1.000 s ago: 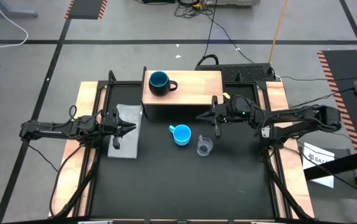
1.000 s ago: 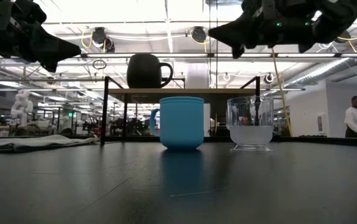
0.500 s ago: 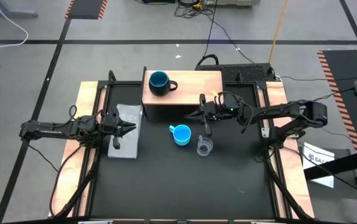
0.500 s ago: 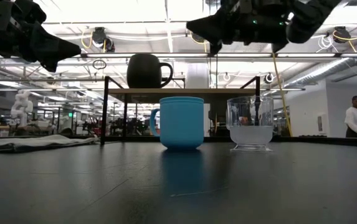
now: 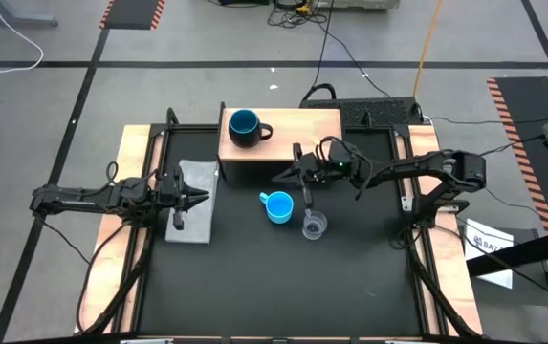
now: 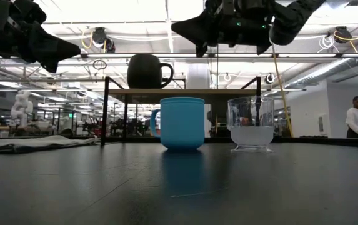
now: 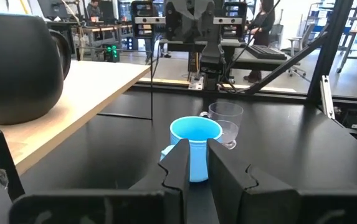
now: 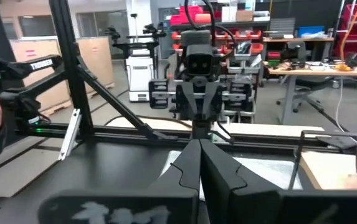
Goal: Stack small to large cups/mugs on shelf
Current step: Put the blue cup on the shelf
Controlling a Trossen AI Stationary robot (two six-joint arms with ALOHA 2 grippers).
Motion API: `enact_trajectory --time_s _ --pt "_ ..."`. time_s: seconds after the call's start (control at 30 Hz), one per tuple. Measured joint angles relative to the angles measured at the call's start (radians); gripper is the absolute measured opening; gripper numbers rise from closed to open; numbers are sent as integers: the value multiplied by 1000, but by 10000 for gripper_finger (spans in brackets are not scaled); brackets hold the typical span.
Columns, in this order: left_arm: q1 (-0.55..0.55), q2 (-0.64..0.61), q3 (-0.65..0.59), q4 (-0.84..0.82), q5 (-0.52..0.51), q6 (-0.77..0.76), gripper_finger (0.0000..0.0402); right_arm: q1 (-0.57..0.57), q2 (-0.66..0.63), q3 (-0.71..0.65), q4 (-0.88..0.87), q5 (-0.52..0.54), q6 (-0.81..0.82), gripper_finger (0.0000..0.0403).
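Shelf [image 5: 297, 134] as landmark, high view: navy mug [image 5: 245, 128] standing on its left part; light-blue cup [image 5: 278, 206] and clear cup [image 5: 314, 225] on black table [image 5: 283, 277] in front of it. Right gripper [image 5: 279, 176] clenched, empty, at shelf's front edge above blue cup. Left gripper [image 5: 203, 198] over grey cloth [image 5: 195, 225], left of shelf.

Low view: blue cup beside clear cup, apart.

Left wrist view: fingers [image 7: 179, 163] nearly closed, holding nothing.
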Motion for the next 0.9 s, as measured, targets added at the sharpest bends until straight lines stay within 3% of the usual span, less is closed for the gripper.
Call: enact_trajectory --time_s 0.67,0.9 --pt "0 0 0 1 3 23 56 -6 3 5 -24 12 23 0" --pt "0 0 0 0 3 20 56 -35 3 181 -441 39 -39 0"
